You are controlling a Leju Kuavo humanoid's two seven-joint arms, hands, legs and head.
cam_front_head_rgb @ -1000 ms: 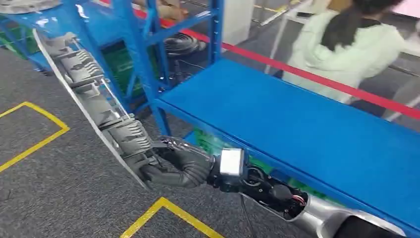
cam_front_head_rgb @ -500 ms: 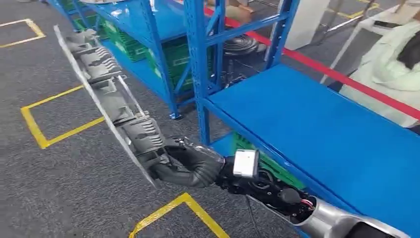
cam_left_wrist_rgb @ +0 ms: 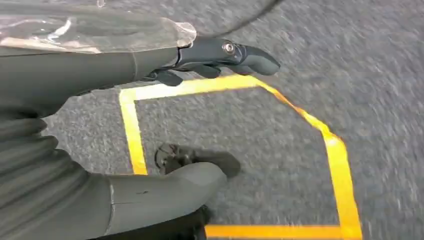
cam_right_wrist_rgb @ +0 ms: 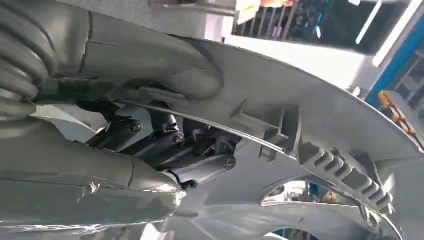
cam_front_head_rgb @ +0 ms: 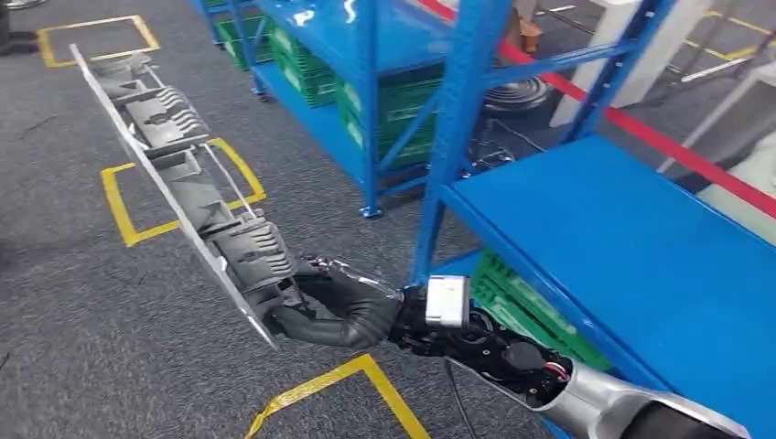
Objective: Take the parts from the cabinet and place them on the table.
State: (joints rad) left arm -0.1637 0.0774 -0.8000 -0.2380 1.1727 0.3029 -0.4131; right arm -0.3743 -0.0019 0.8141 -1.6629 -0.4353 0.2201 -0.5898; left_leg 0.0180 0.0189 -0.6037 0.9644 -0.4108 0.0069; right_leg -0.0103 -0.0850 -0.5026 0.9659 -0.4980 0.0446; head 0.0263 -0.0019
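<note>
My right hand grips a large grey plastic wheel-cover part by its lower rim. The part stands on edge over the grey floor, its ribbed inner side facing the blue rack. In the right wrist view the thumb lies over the rim of the part and the dark fingers curl behind its ribs. My left hand hangs above the floor, fingers stretched out and apart from the thumb, holding nothing.
A blue rack shelf runs along the right, with a blue upright post close to my forearm. Green crates sit under it and more green crates behind. Yellow floor tape marks squares. Red tape lies beyond.
The whole picture has shifted, so the camera has turned; the person in the pale top has moved to the right edge. My right hand keeps the same hold on the part.
</note>
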